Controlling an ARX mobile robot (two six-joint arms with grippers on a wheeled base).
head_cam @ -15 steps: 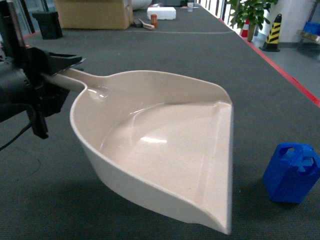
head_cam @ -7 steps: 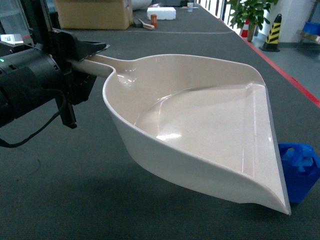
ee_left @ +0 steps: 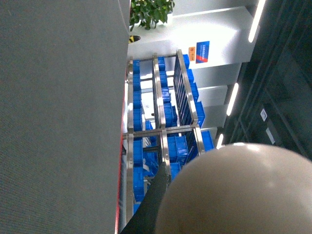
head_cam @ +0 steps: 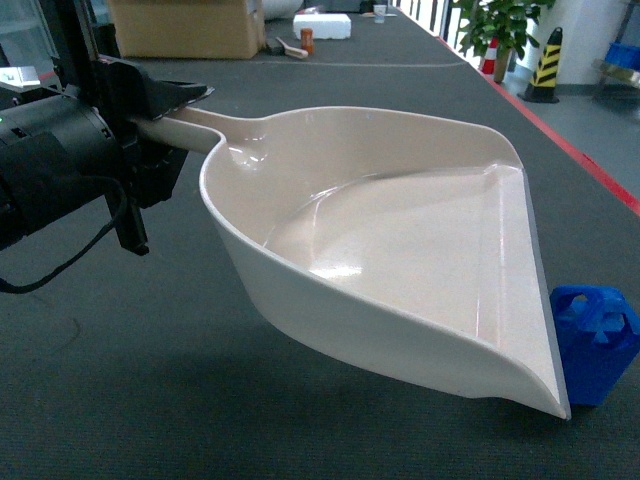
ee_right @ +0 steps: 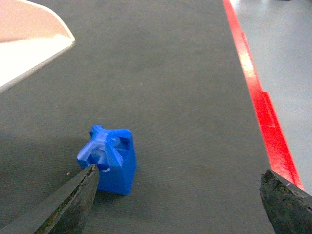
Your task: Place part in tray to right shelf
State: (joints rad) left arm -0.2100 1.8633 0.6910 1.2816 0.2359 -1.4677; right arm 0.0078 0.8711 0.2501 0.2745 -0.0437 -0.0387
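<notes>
My left gripper [head_cam: 160, 110] fingers clamp the tray [head_cam: 400, 250] handle, tray lifted above the tabletop [head_cam: 150, 380]. Right gripper [ee_right: 178, 190] fingers wide. Part [ee_right: 109, 161] stands upright just beside the tray lip.

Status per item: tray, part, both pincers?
tray: empty, held off the table by its handle, tilted.
part: upright on the table, outside the tray, ungrasped.
left pincer: shut on the tray handle.
right pincer: open, fingers wide, part beside its left finger.
</notes>
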